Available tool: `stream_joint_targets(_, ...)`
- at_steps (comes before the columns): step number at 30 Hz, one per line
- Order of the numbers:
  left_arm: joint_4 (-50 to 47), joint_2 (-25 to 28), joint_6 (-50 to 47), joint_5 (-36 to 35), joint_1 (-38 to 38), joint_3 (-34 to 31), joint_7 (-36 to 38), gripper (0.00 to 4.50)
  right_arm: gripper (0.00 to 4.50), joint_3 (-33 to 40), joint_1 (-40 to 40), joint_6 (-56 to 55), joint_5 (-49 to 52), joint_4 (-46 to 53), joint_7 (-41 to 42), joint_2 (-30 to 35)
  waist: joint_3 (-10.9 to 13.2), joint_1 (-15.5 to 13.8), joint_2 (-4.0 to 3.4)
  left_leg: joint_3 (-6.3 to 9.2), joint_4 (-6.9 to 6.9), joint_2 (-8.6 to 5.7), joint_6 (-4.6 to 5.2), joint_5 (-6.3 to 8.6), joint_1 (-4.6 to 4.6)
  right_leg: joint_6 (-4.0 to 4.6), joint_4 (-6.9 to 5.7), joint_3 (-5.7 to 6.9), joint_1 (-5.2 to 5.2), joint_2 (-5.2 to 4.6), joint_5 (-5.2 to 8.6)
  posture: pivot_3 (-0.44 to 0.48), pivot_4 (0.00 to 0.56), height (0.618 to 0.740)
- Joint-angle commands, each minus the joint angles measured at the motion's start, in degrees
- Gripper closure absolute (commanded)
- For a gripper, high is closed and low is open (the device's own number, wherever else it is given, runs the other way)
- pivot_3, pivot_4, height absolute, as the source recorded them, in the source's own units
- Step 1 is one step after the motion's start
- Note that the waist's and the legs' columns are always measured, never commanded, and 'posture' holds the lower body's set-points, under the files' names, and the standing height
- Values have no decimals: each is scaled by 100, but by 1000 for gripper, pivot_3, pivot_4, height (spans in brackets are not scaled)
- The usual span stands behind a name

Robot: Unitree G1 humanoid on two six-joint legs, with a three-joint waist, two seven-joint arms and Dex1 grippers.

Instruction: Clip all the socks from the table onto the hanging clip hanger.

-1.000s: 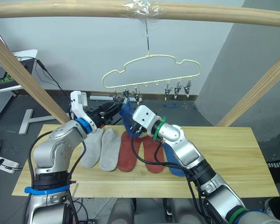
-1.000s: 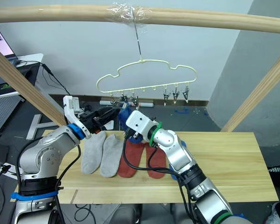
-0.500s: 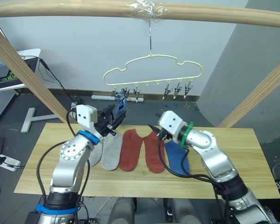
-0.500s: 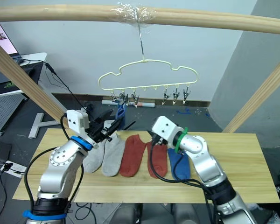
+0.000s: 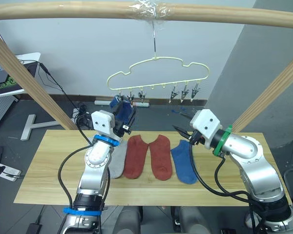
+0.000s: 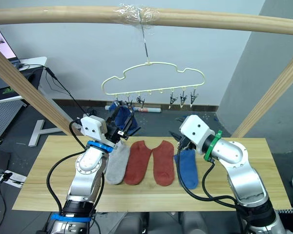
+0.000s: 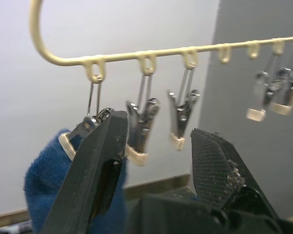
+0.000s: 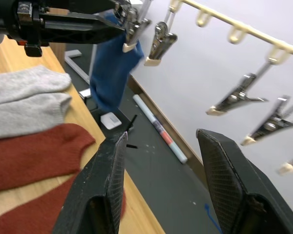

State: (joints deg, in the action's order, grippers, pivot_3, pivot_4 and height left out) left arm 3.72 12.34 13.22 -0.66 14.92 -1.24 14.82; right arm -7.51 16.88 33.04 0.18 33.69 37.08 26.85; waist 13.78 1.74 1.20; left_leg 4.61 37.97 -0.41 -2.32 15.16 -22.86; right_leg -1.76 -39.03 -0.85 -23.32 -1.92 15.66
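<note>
One blue sock (image 6: pixel 121 117) hangs clipped on the clip hanger (image 5: pixel 158 73). Both pincers, left (image 7: pixel 158 146) and right (image 8: pixel 161 161), are open, empty. You next pick another sock off the counter (image 5: pixel 49 165).

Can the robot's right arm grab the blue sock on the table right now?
Probably yes. The right gripper is open and hovers well above the blue sock, which lies flat on the table with nothing on top of it. The nearest red sock lies beside it, not over it.
</note>
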Motion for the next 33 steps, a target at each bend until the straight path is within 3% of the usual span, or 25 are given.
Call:
stream_joint_targets(1, 413, -28, 281, -1, 194, -144, -176, 2068, 2154, 235, 3, 63, 158, 289, -65, 100, 0, -1, 0, 0, 1, 0, 0, 0, -1, 0, 0, 3, 0, 0, 0, -36, 207, 720)
stream_joint_targets(10, 1110, -154, 557, -331, 508, 42, 386, 2068, 2154, 354, 110, 210, 336, 363, -178, 212, -1, 0, 1, -1, 1, -3, 1, -1, -2, -1, 0, 4, 1, 0, 0, -47, 205, 720)
stream_joint_targets(22, 727, -182, 507, -322, 260, 67, 331, 2068, 2154, 453, 42, 174, 499, 374, -212, 413, -1, 8, 1, -1, 2, -2, 1, -1, -1, -1, -1, 5, 3, 0, -1, -55, 207, 720)
stream_joint_targets(33, 1138, -277, 439, -178, 943, 25, -24, 2068, 2154, 509, 123, 83, 755, 430, -129, 502, -1, 6, 2, -4, 6, -4, 2, -2, -1, -1, -2, 5, 4, 2, -1, -56, 203, 720)
